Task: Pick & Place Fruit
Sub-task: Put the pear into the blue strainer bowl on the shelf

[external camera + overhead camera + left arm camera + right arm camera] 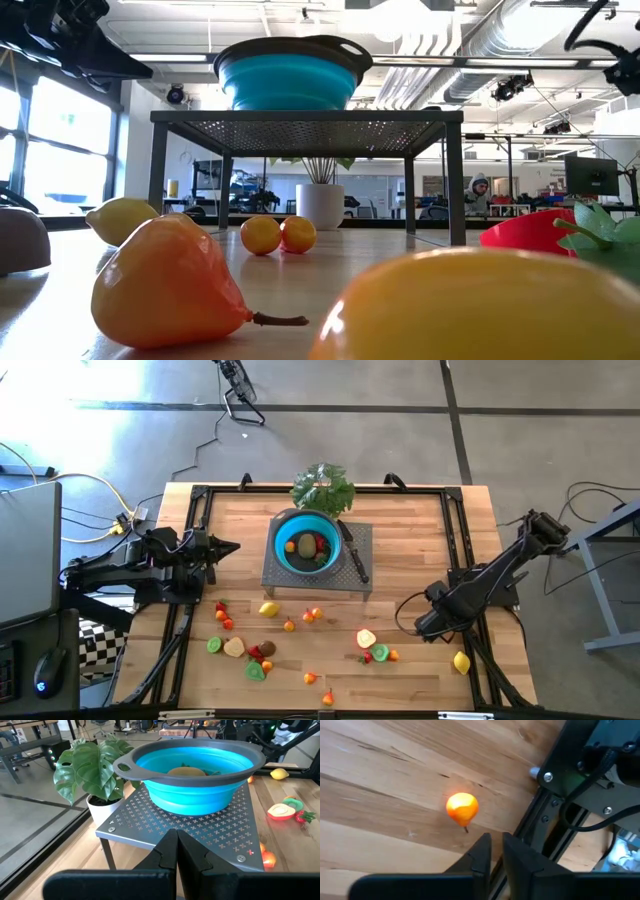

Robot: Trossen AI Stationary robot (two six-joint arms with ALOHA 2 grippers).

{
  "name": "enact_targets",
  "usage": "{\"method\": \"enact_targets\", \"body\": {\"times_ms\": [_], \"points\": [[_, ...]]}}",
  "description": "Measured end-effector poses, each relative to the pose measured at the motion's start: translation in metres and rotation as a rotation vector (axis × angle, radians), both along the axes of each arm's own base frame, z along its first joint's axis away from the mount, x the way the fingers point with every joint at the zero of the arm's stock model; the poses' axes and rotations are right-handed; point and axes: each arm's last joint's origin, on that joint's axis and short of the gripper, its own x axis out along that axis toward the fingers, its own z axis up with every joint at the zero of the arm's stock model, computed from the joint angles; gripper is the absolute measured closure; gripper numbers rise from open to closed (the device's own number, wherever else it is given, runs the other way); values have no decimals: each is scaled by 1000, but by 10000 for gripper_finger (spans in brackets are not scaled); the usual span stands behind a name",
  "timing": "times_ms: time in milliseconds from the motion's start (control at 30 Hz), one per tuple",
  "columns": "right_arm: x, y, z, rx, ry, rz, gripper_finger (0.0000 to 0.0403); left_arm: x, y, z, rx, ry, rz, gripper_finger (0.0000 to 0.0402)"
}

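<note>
Small toy fruits and slices (pixel 268 609) lie scattered over the near half of the wooden table, among them an apple half (pixel 366 638) and a yellow one (pixel 461 662). The blue bowl (pixel 307 543) stands on a grey perforated stand (pixel 365 565) and holds a few fruits (pixel 305 545). My right gripper (pixel 420 628) hangs over the table's right side, pointing steeply down, its fingers a narrow gap apart and empty. In its wrist view a small orange fruit with a stem (pixel 462 809) lies on the wood just beyond the gripper (pixel 496 840). My left gripper (pixel 235 547) is shut and level, left of the bowl.
A leafy green plant (pixel 323 487) stands behind the bowl. A black-handled knife (pixel 353 555) lies on the stand to the bowl's right. Black frame rails (pixel 555 805) run along the table's edges, one close beside the orange fruit. Cables loop near my right arm's base (pixel 405 610).
</note>
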Motion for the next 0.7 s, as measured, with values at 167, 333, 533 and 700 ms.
{"method": "enact_targets", "body": {"times_ms": [167,333,533,700], "points": [[1,0,-9,19,-29,9,288,0,0,0,0,0,0,402],[2,2,-16,41,-60,11,212,0,0,0,0,0,0,402],[-1,5,-26,58,-84,31,163,0,0,0,0,0,0,402],[-3,7,-40,89,-123,43,160,0,0,0,0,0,0,402]]}}
